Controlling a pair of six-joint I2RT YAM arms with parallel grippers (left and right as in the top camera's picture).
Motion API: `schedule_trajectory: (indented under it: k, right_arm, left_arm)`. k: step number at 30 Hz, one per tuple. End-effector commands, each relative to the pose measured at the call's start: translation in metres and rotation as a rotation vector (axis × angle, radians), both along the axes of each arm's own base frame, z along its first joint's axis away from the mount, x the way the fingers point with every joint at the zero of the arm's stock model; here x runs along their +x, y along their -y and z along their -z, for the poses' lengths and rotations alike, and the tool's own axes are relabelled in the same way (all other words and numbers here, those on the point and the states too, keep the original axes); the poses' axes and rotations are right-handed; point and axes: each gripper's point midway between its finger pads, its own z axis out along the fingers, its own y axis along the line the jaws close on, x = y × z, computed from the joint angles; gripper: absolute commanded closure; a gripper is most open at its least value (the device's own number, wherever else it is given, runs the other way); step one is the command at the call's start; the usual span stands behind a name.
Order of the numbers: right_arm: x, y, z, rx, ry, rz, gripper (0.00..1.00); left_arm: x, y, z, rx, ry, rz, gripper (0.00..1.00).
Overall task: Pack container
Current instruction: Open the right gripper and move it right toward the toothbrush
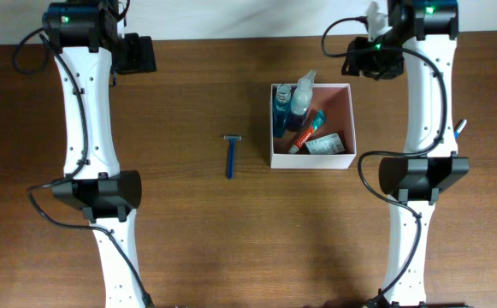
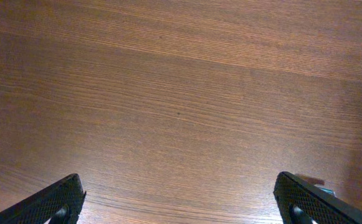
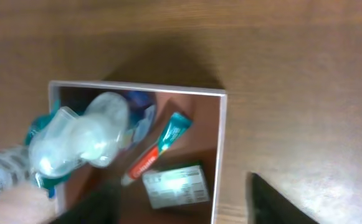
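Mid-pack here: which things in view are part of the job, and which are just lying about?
Job: container; bottles, toothpaste and carton already inside; razor still outside it.

Also part of the job, still to be packed: blue-tipped item beside the right arm, mostly hidden; cannot tell what it is.
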Motion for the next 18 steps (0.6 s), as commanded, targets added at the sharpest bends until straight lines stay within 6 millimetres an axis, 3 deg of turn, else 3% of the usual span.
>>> schedule_trajectory:
  k: [1,6,8,13,16,18]
  right_arm:
    - [-0.003,0.043,-0.012,-0.033,0.022,0.088,0.01]
    - [-0.011,0.104,-0.020,-0.027,0.035,0.222,0.01]
    - [-0.014,0.118,-0.025,0.012,0.047,0.251,0.01]
    - [-0.014,0.112,-0.051,0.323,0.116,0.231,0.01]
    - [-0.018,0.153,-0.042,0.216,0.118,0.309,0.01]
    - [-0.036,0.197,-0.026,0.078,0.020,0.573,0.01]
  left_arm:
    - [0.001,-0.004,0.004,0.006,-0.009,-0.016,0.00]
    - [0.001,-0.004,0.004,0.006,-0.010,-0.016,0.01]
    - [0.001,-0.004,0.004,0.006,-0.009,-0.016,0.01]
    - [0.001,-0.004,0.004,0.006,-0.009,-0.016,0.01]
    - [0.001,-0.004,0.004,0.006,-0.009,-0.016,0.01]
    - [0.001,-0.004,0.004,0.006,-0.009,-0.016,0.01]
